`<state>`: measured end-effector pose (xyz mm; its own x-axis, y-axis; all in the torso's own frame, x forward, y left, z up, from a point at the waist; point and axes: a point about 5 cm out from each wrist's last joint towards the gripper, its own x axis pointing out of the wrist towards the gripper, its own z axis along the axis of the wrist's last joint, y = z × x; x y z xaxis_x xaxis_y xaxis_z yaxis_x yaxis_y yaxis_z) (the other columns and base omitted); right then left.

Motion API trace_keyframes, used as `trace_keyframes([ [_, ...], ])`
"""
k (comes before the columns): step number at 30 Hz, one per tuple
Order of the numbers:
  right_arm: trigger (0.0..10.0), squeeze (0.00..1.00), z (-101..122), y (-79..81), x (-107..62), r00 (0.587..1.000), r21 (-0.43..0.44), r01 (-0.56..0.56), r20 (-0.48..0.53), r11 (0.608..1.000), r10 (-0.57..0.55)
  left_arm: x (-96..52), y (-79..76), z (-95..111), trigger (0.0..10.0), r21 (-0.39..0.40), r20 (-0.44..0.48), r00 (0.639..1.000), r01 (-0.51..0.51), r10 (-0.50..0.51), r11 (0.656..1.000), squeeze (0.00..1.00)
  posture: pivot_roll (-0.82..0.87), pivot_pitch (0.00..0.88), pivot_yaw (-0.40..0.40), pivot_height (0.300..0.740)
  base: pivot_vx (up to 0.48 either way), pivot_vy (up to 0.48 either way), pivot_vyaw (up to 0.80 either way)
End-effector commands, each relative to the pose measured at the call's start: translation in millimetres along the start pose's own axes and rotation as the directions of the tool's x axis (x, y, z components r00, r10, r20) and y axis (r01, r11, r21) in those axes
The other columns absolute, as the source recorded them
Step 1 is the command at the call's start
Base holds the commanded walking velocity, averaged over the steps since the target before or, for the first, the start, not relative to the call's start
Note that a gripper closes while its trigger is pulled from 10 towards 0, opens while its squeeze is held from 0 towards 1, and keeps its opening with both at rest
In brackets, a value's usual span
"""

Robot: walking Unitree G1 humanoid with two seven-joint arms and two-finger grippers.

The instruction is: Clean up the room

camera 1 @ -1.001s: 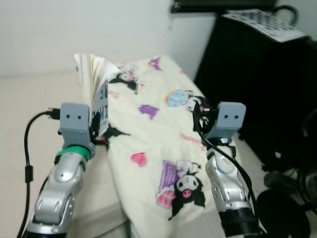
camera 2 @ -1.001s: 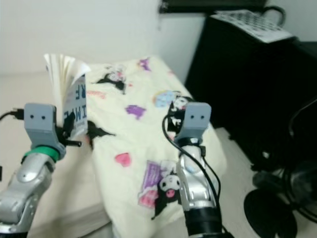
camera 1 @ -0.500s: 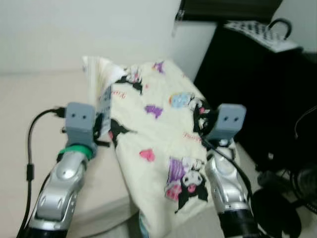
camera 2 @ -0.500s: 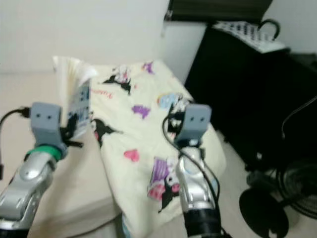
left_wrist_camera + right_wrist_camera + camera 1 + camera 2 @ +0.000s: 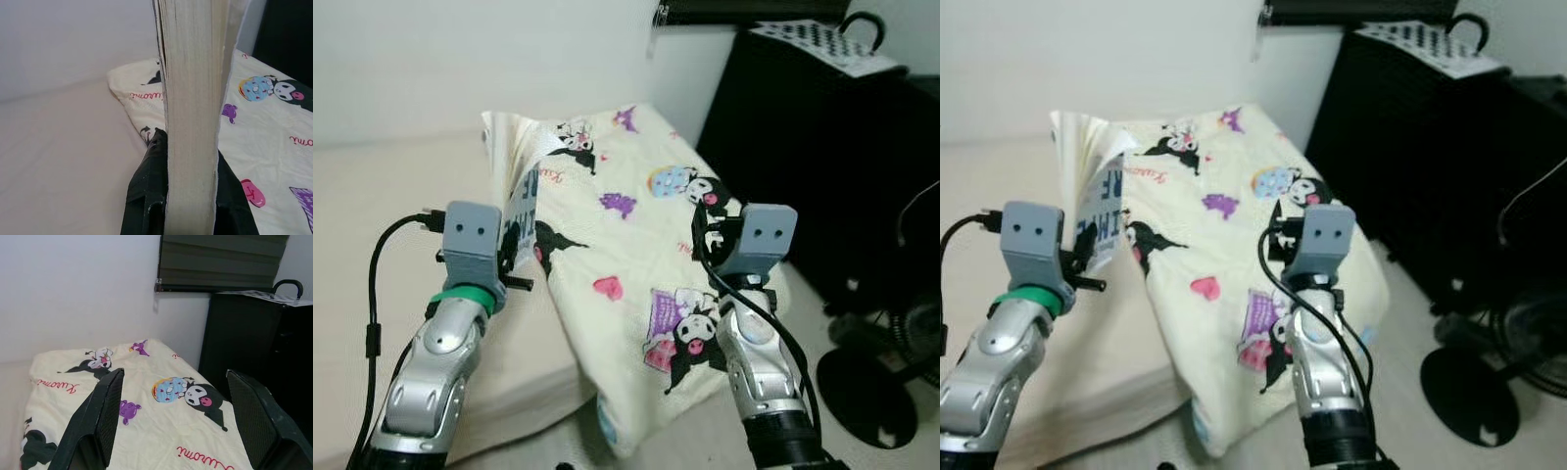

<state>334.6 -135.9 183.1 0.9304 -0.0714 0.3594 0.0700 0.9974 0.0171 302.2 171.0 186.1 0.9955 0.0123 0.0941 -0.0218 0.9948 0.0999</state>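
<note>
Since a second ago, your view had tipped; the left hand (image 5: 188, 196) still clamped the book (image 5: 517, 208) upright, spine vertical. Your right hand (image 5: 181, 426) hovered wide open, the blanket (image 5: 636, 255) at its twelve o'clock.

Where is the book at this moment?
The book is held upright in the left gripper, on the robot's left, above the bed's beige sheet beside the cartoon-print blanket.
</note>
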Motion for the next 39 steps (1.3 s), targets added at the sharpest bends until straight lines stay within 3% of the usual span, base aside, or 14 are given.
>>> trace_keyframes([
  [1, 10.0, 0.0, -3, -2.8, -2.6, 1.0, -0.003, 0.009, -0.01, 1.0, -0.009, 0.1, -3.1, 5, 10.0, -0.002, 0.03, 0.999, 0.015, -0.015, 1.0, 0.0, 0.06, 0.056, -0.018, 0.74, 0.0, 0.0, 0.0],
  [7, 10.0, 0.0, -4, -3.5, -3.7, 1.0, -0.006, 0.01, -0.013, 1.0, -0.01, -0.4, -3.5, 0, 10.0, 0.006, 0.009, 1.0, 0.019, -0.019, 1.0, 0.0, 0.06, 0.061, -0.016, 0.74, 0.0, 0.0, 0.0],
  [12, 10.0, 0.0, -4, -3.9, -4.1, 1.0, -0.007, 0.012, -0.013, 1.0, -0.012, -1.3, -4.5, 1, 10.0, -0.032, 0.012, 1.0, 0.028, -0.028, 0.999, 0.0, 0.06, 0.065, -0.016, 0.74, 0.0, 0.0, 0.0],
  [16, 10.0, 0.0, -4, -3.7, -4.2, 1.0, -0.007, 0.011, -0.013, 1.0, -0.011, -0.4, -5.7, -1, 10.0, 0.026, 0.008, 0.999, 0.038, -0.038, 0.999, 0.0, 0.06, 0.065, -0.016, 0.74, 0.0, 0.0, 0.0],
  [21, 10.0, 0.0, -4, -3.8, -4.2, 1.0, -0.008, 0.011, -0.012, 1.0, -0.011, -0.9, -6.1, 0, 10.0, 0.016, 0.016, 0.999, 0.037, -0.038, 0.999, 0.0, 0.06, 0.067, -0.017, 0.74, 0.0, -0.43, 0.0],
  [31, 10.0, 0.0, -4, -3.8, -4.8, 1.0, -0.009, 0.01, -0.015, 1.0, -0.01, -1.3, -4.6, -3, 10.0, -0.011, 0.001, 1.0, 0.022, -0.022, 1.0, 0.0, 0.06, 0.069, -0.019, 0.74, 0.0, 0.0, 0.0],
  [39, 10.0, 0.0, -7, -2.1, -6.4, 1.0, -0.008, -0.003, -0.029, 1.0, 0.003, -8.1, -11.0, -19, 10.0, 0.032, -0.066, 0.995, 0.081, -0.079, 0.996, 0.0, 0.06, 0.071, -0.019, 0.74, 0.0, 0.0, 0.0],
])
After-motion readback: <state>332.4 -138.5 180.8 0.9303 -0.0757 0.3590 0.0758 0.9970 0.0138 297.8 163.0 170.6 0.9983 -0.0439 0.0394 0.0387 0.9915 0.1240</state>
